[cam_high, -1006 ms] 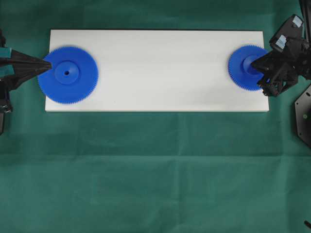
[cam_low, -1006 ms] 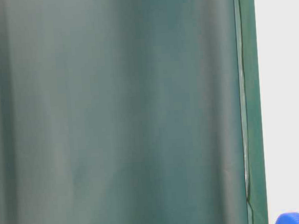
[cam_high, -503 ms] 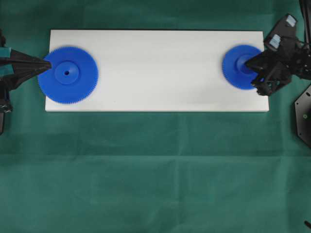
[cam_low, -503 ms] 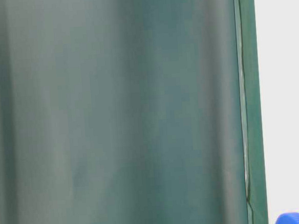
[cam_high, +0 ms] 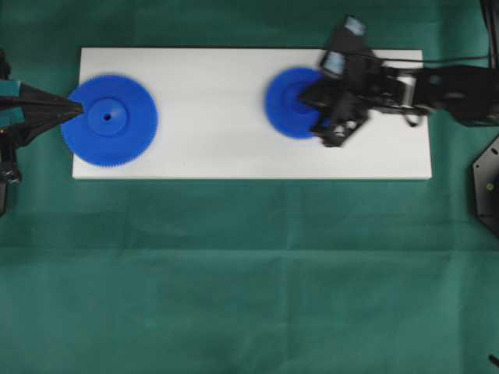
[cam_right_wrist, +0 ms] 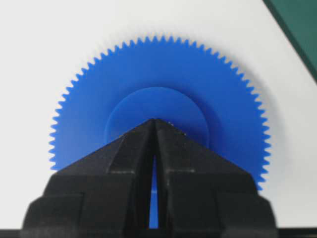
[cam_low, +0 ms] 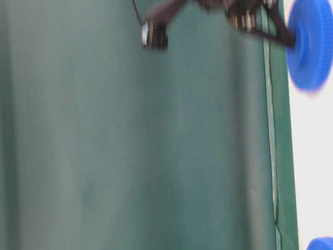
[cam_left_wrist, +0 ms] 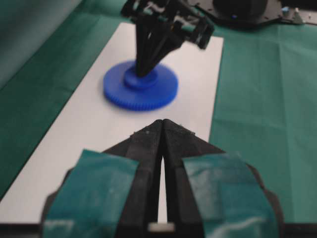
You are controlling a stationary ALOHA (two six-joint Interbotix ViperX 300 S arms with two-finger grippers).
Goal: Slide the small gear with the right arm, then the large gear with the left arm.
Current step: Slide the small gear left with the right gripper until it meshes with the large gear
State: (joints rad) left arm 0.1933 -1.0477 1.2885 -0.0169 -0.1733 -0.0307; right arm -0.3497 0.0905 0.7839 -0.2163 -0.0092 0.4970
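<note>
The small gear (cam_high: 287, 103) lies flat on the white board (cam_high: 234, 152), a little right of its middle. My right gripper (cam_high: 304, 100) is shut, its pointed tips pressed against the gear's raised hub. In the right wrist view the shut tips (cam_right_wrist: 155, 120) sit on the hub of the small gear (cam_right_wrist: 158, 74). The large gear (cam_high: 109, 120) rests at the board's left end. My left gripper (cam_high: 78, 109), black with teal patches, is shut, its tip high above that gear's left rim. From the left wrist, the shut left gripper (cam_left_wrist: 162, 122) points toward the small gear (cam_left_wrist: 141, 91).
The board lies on a green cloth (cam_high: 249, 273). A black fixture (cam_high: 487, 187) sits at the right edge of the table. The right arm (cam_high: 437, 82) stretches over the board's right end.
My right gripper has swept left across the board, pushing the small gear from the right end to right of centre. The left gripper and large gear have not moved.
</note>
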